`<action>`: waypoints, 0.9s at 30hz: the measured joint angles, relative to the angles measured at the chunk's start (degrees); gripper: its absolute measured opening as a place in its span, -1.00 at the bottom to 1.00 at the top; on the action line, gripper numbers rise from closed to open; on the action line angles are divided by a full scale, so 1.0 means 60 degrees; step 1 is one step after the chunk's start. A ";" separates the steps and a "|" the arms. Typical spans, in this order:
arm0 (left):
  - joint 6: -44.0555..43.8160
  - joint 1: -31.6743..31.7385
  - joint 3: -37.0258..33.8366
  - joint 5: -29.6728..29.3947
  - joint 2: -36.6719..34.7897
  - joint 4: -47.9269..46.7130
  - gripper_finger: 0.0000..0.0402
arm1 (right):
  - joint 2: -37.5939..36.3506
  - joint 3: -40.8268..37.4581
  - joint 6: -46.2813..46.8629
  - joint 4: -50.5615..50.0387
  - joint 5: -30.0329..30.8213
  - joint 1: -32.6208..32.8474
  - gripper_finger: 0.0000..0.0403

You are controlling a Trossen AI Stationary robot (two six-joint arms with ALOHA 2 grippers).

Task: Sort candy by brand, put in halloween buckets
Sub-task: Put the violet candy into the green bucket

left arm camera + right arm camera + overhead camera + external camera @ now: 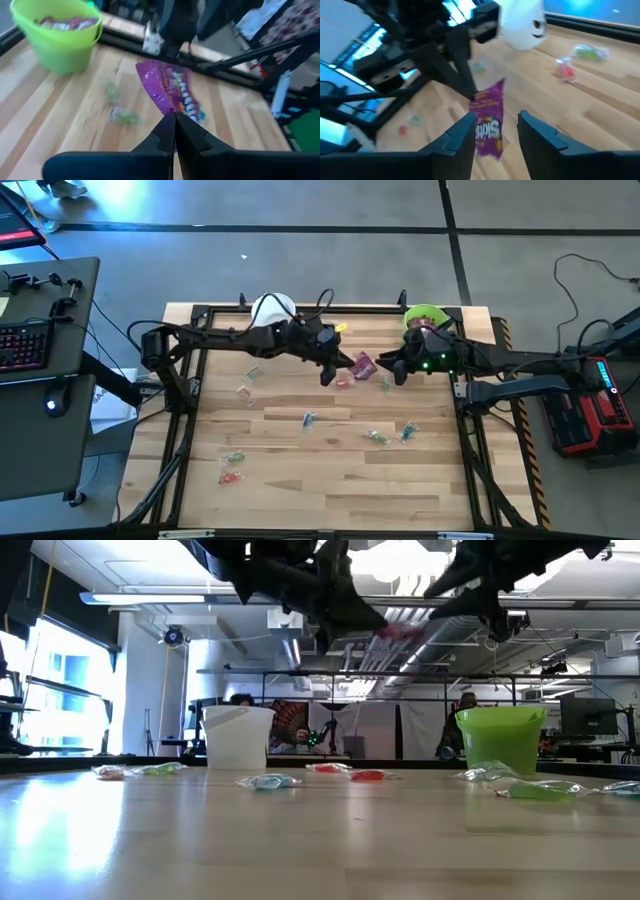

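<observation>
A magenta-purple candy packet (363,365) hangs in the air over the table's far middle, between my two grippers. My left gripper (340,370) reaches in from the left and is shut on it. My right gripper (495,135) is open, its two fingers standing on either side of the packet's lower end (487,132); whether they touch it I cannot tell. The lime green bucket (425,315) stands at the far right with purple packets (65,22) inside. The white bucket (272,308) stands at the far left. My left gripper pinches the packet's upper end (481,95) between its two shut fingers (167,131). The fingers come from the table's left, slanting downward. The packet hangs tilted below and beyond the fingertips, lifted clear of the table.
Small clear-wrapped candies lie scattered on the wooden table: bluish (308,420), green (378,437), red and green near the left front (232,465), more under the grippers (345,383). A black frame (190,380) borders the table. Free wood lies along the near edge.
</observation>
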 joint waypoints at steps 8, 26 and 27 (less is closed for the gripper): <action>-0.0234 -0.0004 0.0000 0.0729 -0.0014 0.0987 -1.00 | 0.0000 0.0000 0.0138 0.0604 -0.0026 0.0318 -0.29; -0.0807 -0.0023 -0.0004 0.0780 -0.0014 0.1959 -1.00 | 0.0000 0.0000 0.0830 0.0631 -0.1235 0.0315 -0.32; -0.0904 -0.0023 -0.0004 0.0782 -0.0014 0.2047 -1.00 | 0.0015 0.0000 0.0893 0.0682 -0.1312 0.0315 -0.35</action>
